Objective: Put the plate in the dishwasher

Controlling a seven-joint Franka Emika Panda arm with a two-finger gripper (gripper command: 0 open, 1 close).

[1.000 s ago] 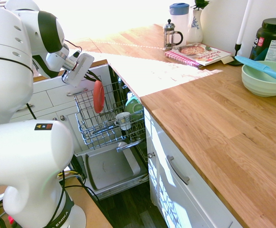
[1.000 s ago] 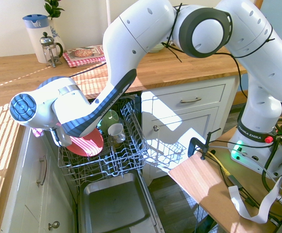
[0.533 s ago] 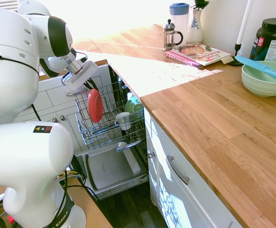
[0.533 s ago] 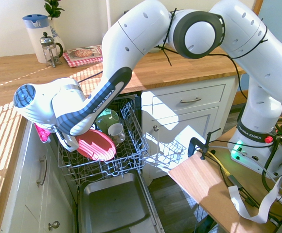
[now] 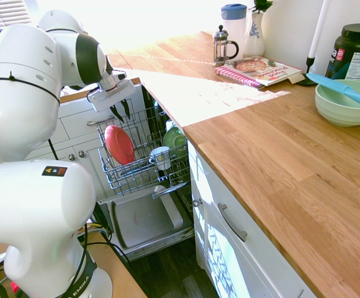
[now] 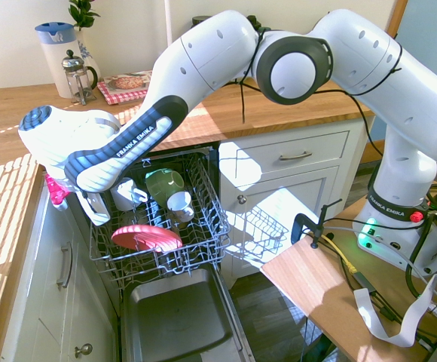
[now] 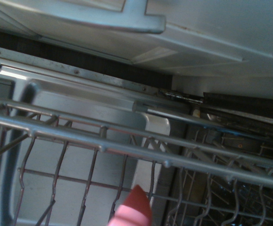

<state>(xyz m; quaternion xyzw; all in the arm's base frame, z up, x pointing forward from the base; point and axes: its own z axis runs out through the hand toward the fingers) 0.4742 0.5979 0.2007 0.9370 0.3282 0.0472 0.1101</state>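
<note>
End effector (image 5: 119, 112) hanging over the dishwasher (image 5: 144, 162) rack, pointing steeply down, fingers (image 5: 125, 108) slightly apart and gripping nothing. Plate (image 5: 119, 144) free just beneath, lying tilted on the rack wires beside a white cup (image 5: 161, 158). Arm reaching in from the bench (image 5: 279, 167) side.

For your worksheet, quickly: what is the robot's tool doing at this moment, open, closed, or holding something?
Tool: open, holding nothing; the plate lies free in the dishwasher rack just below it.
</note>
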